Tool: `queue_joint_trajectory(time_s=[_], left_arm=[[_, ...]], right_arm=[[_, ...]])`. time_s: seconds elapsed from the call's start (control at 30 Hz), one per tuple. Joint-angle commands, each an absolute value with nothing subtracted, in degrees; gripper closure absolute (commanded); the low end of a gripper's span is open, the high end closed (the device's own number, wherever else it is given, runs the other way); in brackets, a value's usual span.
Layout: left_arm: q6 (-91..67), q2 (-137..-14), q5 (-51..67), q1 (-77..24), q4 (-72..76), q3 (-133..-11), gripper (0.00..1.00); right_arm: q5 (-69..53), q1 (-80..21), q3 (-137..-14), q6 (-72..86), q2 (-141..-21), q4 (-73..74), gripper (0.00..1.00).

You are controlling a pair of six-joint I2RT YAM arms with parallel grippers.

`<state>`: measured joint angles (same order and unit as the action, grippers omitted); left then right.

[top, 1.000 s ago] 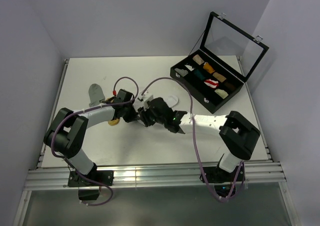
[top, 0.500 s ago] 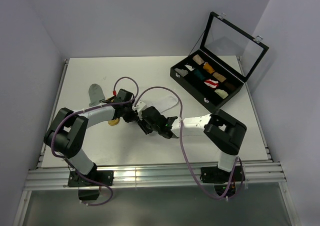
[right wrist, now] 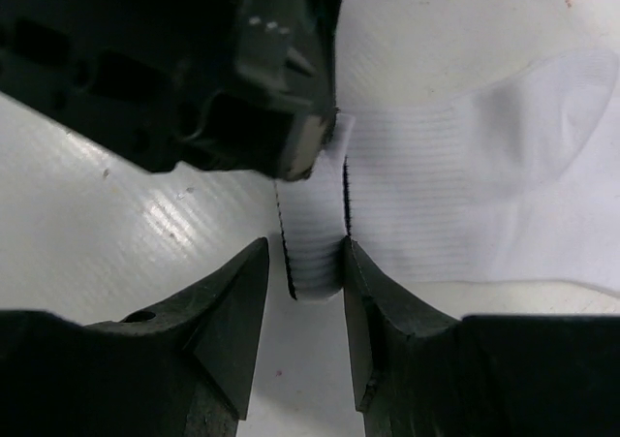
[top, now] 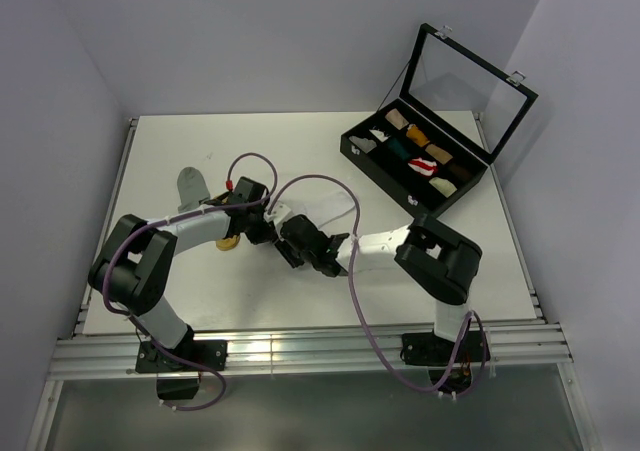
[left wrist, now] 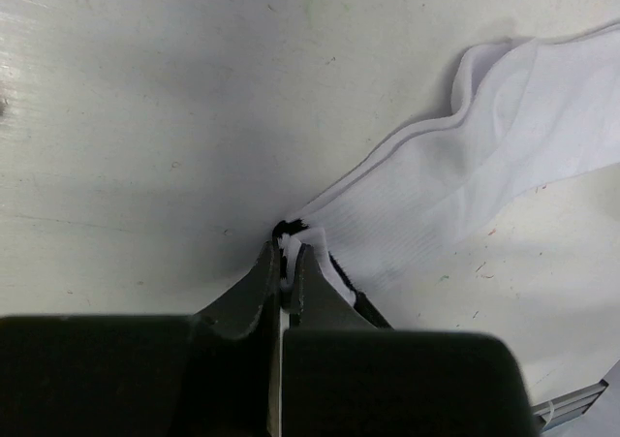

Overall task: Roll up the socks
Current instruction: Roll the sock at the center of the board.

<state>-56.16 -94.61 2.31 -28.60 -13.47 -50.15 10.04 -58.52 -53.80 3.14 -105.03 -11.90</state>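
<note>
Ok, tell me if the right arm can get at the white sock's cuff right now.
Probably yes. The right gripper stands open with the striped cuff of the white sock between its fingers. The left gripper, shut on the cuff's edge, sits very close, so room is tight.

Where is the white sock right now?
The white sock lies flat near the middle of the table, where both grippers meet. The left gripper pinches its striped cuff; the right gripper straddles that same end.

Colours: white sock with two black cuff stripes; grey sock; mustard-yellow sock; black case; white surface; purple cable
</note>
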Motion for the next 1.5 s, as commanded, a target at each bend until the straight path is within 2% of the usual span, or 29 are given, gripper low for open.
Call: queue_joint_trajectory(time_s=[0.0, 0.1, 0.2, 0.23, 0.3, 0.37, 0.4, 0.47, 0.5, 0.6, 0.7, 1.0, 1.27, 1.47], left_arm=[[-55.1, -95.3, 2.5, -28.9, -14.7, -51.9, 1.0], [-55.4, -95.4, 2.5, -28.9, -14.7, -51.9, 0.99], [-55.9, -95.4, 2.8, -28.9, -14.3, -52.0, 1.0], [-56.2, -95.5, 3.0, -28.9, -14.3, -52.0, 0.99], [-57.1, -95.4, 3.2, -28.9, -13.7, -51.8, 0.95], [-58.5, -94.6, 3.5, -28.9, -12.9, -51.2, 0.88], [-59.0, -94.1, 3.4, -28.9, -12.5, -50.9, 0.81], [-60.7, -92.3, 2.8, -28.9, -11.5, -49.7, 0.73], [-61.3, -90.7, 2.0, -28.8, -11.2, -48.8, 0.65], [-63.7, -87.6, 0.4, -28.9, -9.1, -46.6, 0.48], [-65.9, -85.4, 0.3, -28.9, -6.2, -44.0, 0.41], [-66.4, -85.1, 1.4, -28.9, -2.0, -40.6, 0.44], [-65.8, -89.2, 1.2, -28.9, -0.8, -41.6, 0.49], [-64.6, -92.3, 0.9, -28.9, -1.8, -43.2, 0.56]], right_arm=[[12.3, -58.8, -55.0, 4.6, -107.3, -10.0, 0.57], [12.8, -58.7, -54.8, 5.4, -107.9, -9.3, 0.59], [12.5, -58.8, -54.2, 5.5, -108.0, -9.3, 0.78], [12.2, -58.8, -54.1, 5.5, -107.9, -9.3, 0.89], [10.6, -58.7, -53.9, 5.8, -107.5, -9.5, 0.99], [7.4, -58.0, -53.9, 6.7, -107.2, -9.6, 1.0], [6.0, -57.6, -53.7, 7.1, -107.0, -9.7, 1.0], [-0.1, -55.1, -52.7, 9.2, -106.3, -10.6, 1.0], [-3.8, -54.0, -52.5, 11.2, -106.2, -11.2, 1.0], [-14.1, -49.0, -51.3, 15.4, -106.3, -13.0, 1.0], [-23.7, -44.5, -50.7, 18.7, -107.8, -14.8, 1.0], [-42.8, -36.2, -50.3, 32.9, -117.2, -24.4, 1.0], [-44.0, -34.3, -51.5, 34.1, -120.6, -23.3, 1.0], [-44.3, -33.8, -51.7, 35.0, -121.5, -23.3, 1.0]])
